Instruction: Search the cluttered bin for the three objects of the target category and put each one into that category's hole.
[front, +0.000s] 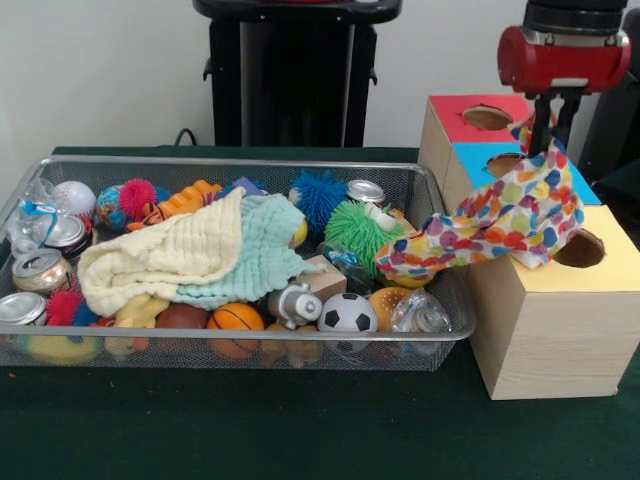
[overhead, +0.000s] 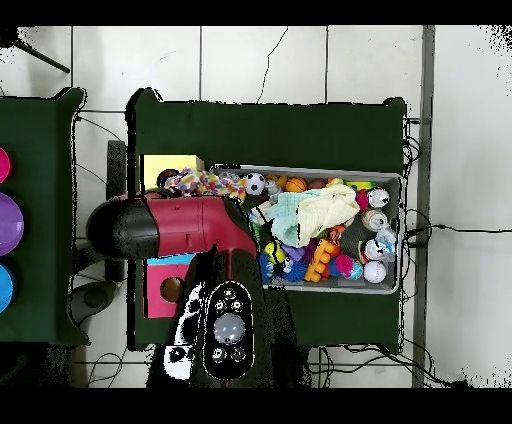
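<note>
My gripper (front: 549, 128) is shut on the top of a polka-dot cloth (front: 500, 222) and holds it up above the boxes at the right. The cloth hangs down, its lower end trailing over the right rim of the wire-mesh bin (front: 250, 163). Its right edge hangs just beside the round hole (front: 580, 248) in the yellow-topped box (front: 555, 330). From overhead, the cloth (overhead: 205, 181) lies between the yellow top (overhead: 158, 168) and the bin (overhead: 392, 180), and the arm hides the gripper. No other polka-dot cloth shows.
The bin holds a cream cloth (front: 160, 258), a mint cloth (front: 262, 255), balls, fuzzy toys and cans. A blue-topped box (front: 478, 160) and a red-topped box (front: 462, 112) stand behind the yellow one. The black pedestal (front: 290, 70) stands behind the bin.
</note>
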